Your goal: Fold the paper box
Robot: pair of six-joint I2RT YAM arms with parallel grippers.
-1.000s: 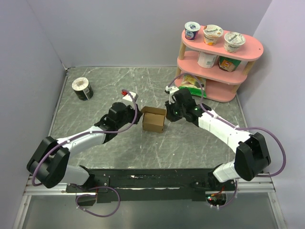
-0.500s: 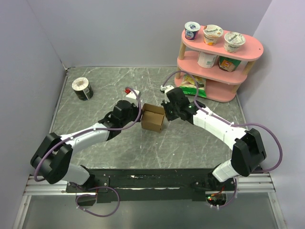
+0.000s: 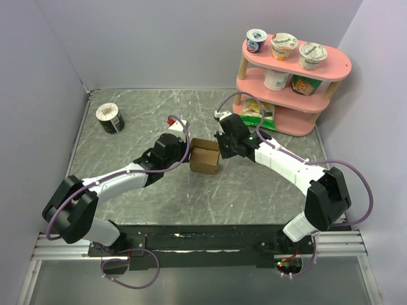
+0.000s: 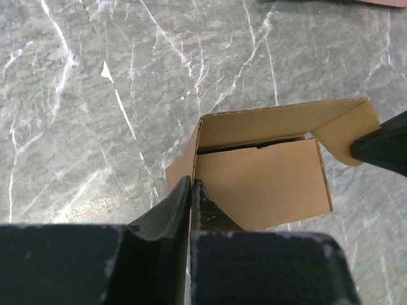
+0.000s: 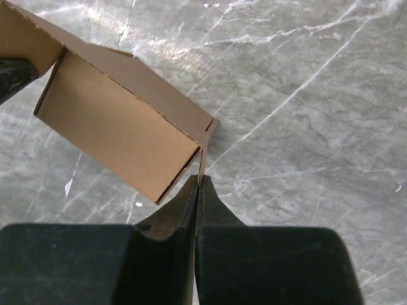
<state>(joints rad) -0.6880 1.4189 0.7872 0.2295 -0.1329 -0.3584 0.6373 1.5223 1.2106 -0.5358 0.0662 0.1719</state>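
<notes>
Over the last second both arms moved in and their jaws closed. The left gripper (image 4: 191, 185) pinched one side flap of the paper box (image 3: 205, 162) and the right gripper (image 5: 199, 182) pinched the opposite flap. The box sat mid-table (image 3: 127, 140), top unclosed; the flaps probably get tucked next.

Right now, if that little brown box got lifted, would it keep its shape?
Probably light: the paper box is thin cardboard and looks hollow. Likely floppy, since one flap sticks out loose. Pinched only by thin edges in the left gripper and right gripper, it may skew.
</notes>
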